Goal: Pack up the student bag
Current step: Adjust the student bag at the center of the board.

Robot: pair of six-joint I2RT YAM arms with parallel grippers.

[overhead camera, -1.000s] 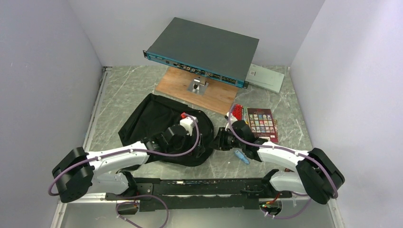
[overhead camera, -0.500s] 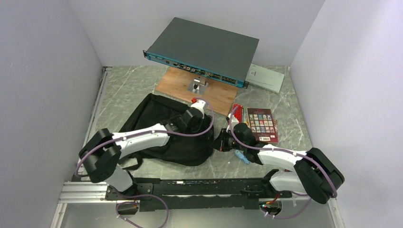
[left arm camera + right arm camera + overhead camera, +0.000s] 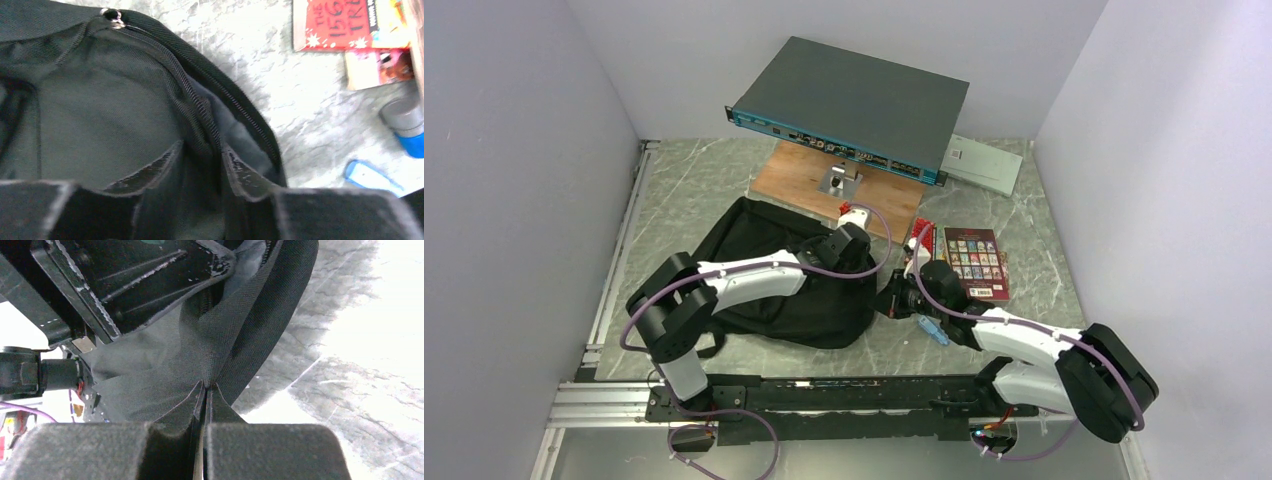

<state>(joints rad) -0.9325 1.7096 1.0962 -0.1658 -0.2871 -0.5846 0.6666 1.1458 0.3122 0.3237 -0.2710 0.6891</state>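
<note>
The student bag [image 3: 764,250] is a black fabric backpack lying flat at mid-table, its zipper mouth facing right. My left gripper [image 3: 852,250] reaches over it to the right rim. In the left wrist view its fingers [image 3: 165,165] stand apart on either side of the bag's [image 3: 100,100] zipper edge, with my left gripper [image 3: 200,150] open around that rim. My right gripper [image 3: 889,295] is at the bag's right edge. Seen from the right wrist, my right gripper [image 3: 205,386] is shut on a pinched fold of the bag [image 3: 165,375].
A flat grey rack device [image 3: 854,105] with a teal front sits on a stand over a wooden board [image 3: 874,200] at the back. Right of the bag lie a red book [image 3: 924,238], a dark book [image 3: 976,262] and a blue item [image 3: 932,330]. A white box [image 3: 984,163] sits far right.
My left arm has stretched forward across the bag to its right rim, and its jaws have narrowed. My right gripper has shut on the bag's edge.
</note>
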